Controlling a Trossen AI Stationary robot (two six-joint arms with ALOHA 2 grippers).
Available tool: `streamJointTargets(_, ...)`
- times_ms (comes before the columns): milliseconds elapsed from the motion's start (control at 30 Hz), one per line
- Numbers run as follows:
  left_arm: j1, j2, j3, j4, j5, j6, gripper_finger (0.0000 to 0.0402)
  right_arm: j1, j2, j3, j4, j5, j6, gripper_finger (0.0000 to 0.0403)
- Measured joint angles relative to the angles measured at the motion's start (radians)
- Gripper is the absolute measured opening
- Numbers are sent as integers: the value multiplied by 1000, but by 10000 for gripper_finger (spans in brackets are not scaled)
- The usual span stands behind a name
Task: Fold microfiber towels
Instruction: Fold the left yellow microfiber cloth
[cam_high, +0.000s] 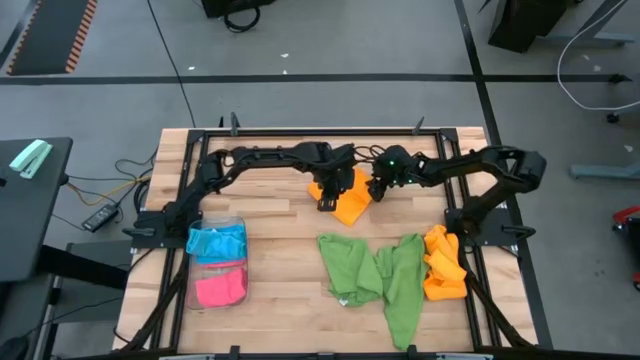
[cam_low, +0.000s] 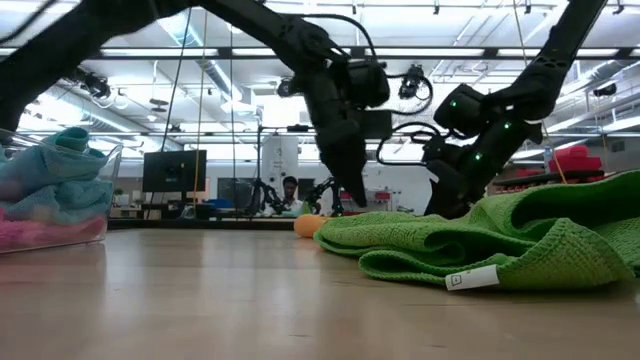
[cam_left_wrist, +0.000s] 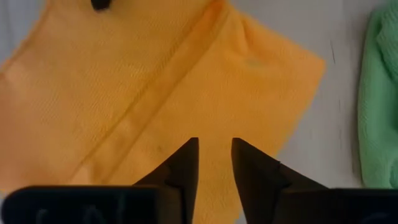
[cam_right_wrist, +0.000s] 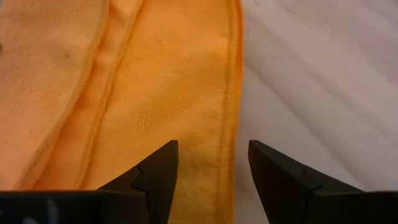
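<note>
An orange towel (cam_high: 350, 207) lies flat on the wooden table (cam_high: 280, 230), toward its far middle; a hemmed edge (cam_left_wrist: 155, 87) runs slantwise across its top. My left gripper (cam_left_wrist: 215, 146) points down over the towel's middle, its fingers a narrow gap apart with orange cloth showing between them. My right gripper (cam_right_wrist: 212, 152) stands open at the towel's right side, its fingers on either side of a hemmed border (cam_right_wrist: 230, 93). In the high view the left gripper (cam_high: 327, 200) and right gripper (cam_high: 377, 192) flank the towel. My left gripper comes at the orange towel from above, slanting; I cannot tell whether its fingertips (cam_left_wrist: 186, 155) touch the cloth. My right gripper hangs over the towel's hemmed border with its fingers (cam_right_wrist: 163, 163) apart; I cannot tell whether it touches the cloth.
Two green towels (cam_high: 375, 275) lie rumpled at the near middle of the table. A heap of orange towels (cam_high: 443, 265) sits at the right edge. A clear tray (cam_high: 236, 222) at the left holds a blue towel (cam_high: 215, 242) and a pink towel (cam_high: 220, 288).
</note>
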Motion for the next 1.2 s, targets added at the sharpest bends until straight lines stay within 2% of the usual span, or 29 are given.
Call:
streamJointTargets(233, -12, -192, -287, 279, 0, -56, 66, -11, -15, 2, -10, 1, 18, 204)
streamJointTargets(533, -33, -426, -562, 505, -14, -104, 62, 62, 37, 5, -18, 59, 43, 206)
streamJointTargets(700, -35, -554, -715, 628, -26, -156, 62, 109, 32, 4, -30, 59, 75, 190)
streamJointTargets(867, -39, -666, -842, 701, -52, -205, 62, 149, 34, 5, -60, 82, 73, 136)
streamJointTargets(1067, -39, -759, -918, 731, -86, -241, 62, 174, 35, 4, -73, 89, 55, 23)
streamJointTargets(1200, -38, -775, -918, 742, -89, -247, 62, 179, 28, 16, -96, 108, 26, 9)
